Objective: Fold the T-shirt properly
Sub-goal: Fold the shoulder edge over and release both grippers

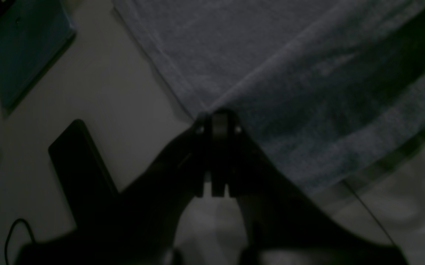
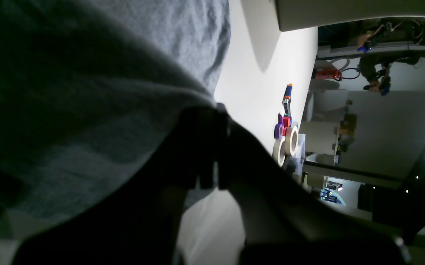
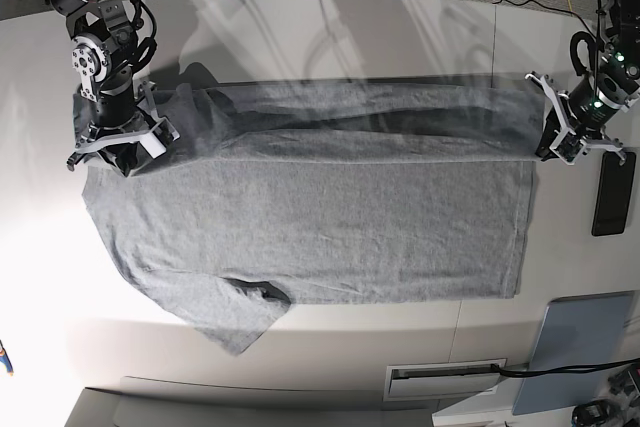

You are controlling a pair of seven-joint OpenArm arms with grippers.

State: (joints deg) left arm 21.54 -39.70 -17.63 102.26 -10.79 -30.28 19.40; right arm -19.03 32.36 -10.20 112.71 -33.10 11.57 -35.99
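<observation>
1 T-shirt (image 3: 320, 217) lies spread across the tabletop (image 3: 330, 37), a sleeve trailing at its near edge and its far edge lifted and blurred. The right gripper (image 3: 128, 152) has its fingers clamped on one far corner of the cloth; the left gripper (image 3: 556, 142) has its fingers clamped on the other.
</observation>
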